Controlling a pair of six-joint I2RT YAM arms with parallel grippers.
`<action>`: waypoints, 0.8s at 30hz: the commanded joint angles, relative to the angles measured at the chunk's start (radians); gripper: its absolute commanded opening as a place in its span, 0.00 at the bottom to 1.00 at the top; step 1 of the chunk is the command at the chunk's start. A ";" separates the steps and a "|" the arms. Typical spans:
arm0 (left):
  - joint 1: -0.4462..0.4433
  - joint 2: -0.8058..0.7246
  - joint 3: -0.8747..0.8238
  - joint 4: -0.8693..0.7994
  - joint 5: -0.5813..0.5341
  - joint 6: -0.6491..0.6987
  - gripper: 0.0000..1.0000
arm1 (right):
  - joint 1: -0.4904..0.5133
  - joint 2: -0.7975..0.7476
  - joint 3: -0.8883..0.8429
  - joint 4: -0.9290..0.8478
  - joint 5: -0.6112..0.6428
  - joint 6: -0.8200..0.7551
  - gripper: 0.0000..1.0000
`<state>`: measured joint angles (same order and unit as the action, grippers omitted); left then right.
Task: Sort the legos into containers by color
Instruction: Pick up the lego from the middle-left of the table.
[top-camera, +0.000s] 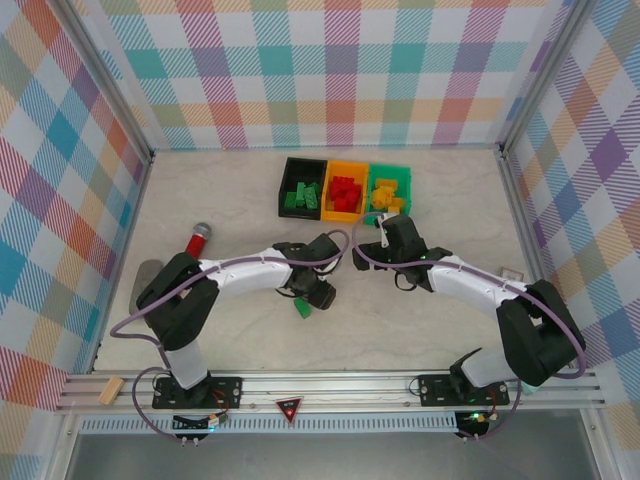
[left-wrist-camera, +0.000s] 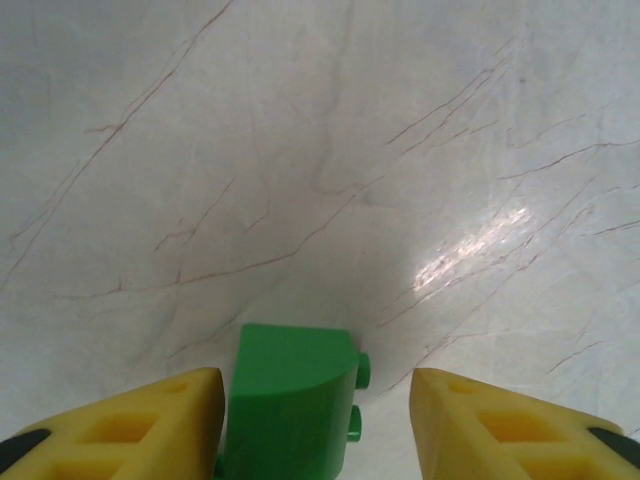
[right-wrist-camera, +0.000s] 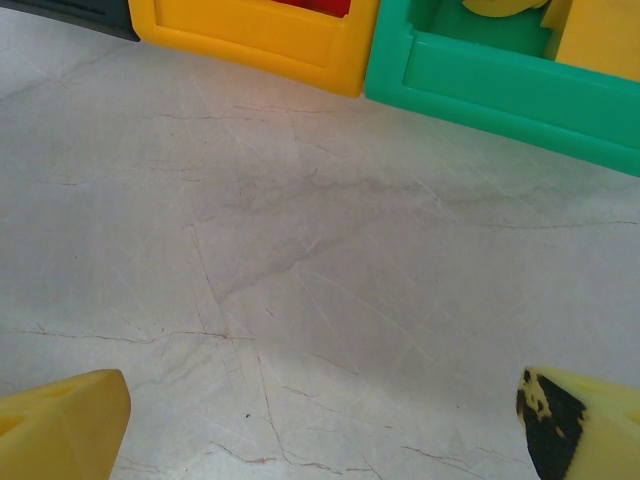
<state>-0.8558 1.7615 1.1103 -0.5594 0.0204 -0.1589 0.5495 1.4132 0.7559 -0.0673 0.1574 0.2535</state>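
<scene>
A green lego (left-wrist-camera: 290, 400) with a curved top lies on the marble table, studs facing right. My left gripper (left-wrist-camera: 316, 395) straddles it: the left finger is close against it and the right finger stands clear with a gap. From above, this lego (top-camera: 302, 307) is just below the left gripper (top-camera: 318, 293). The right gripper (top-camera: 385, 236) is open over bare table in front of the containers, with nothing between its fingers (right-wrist-camera: 65, 420). The black bin (top-camera: 285, 185) holds green legos, the orange bin (top-camera: 346, 166) red ones, the green bin (top-camera: 390, 168) yellow ones.
A red-and-grey microphone-like stick (top-camera: 198, 240) and a grey cylinder (top-camera: 148, 282) lie at the left. A small wooden block (top-camera: 110, 390) sits on the front rail. Plaid walls enclose the table on three sides. The orange bin's (right-wrist-camera: 250, 30) and green bin's (right-wrist-camera: 500, 80) front walls are near the right gripper.
</scene>
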 joint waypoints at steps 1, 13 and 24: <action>-0.015 0.026 0.020 -0.035 -0.010 0.012 0.49 | -0.005 0.007 0.005 0.024 0.007 0.013 0.99; -0.034 0.048 0.008 -0.038 -0.054 0.004 0.38 | -0.005 0.007 0.007 0.022 0.007 0.014 0.99; -0.036 -0.038 0.020 0.023 -0.073 -0.049 0.33 | -0.006 0.009 0.009 0.020 -0.002 0.021 0.99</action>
<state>-0.8825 1.7882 1.1156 -0.5697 -0.0387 -0.1738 0.5488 1.4132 0.7559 -0.0677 0.1570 0.2543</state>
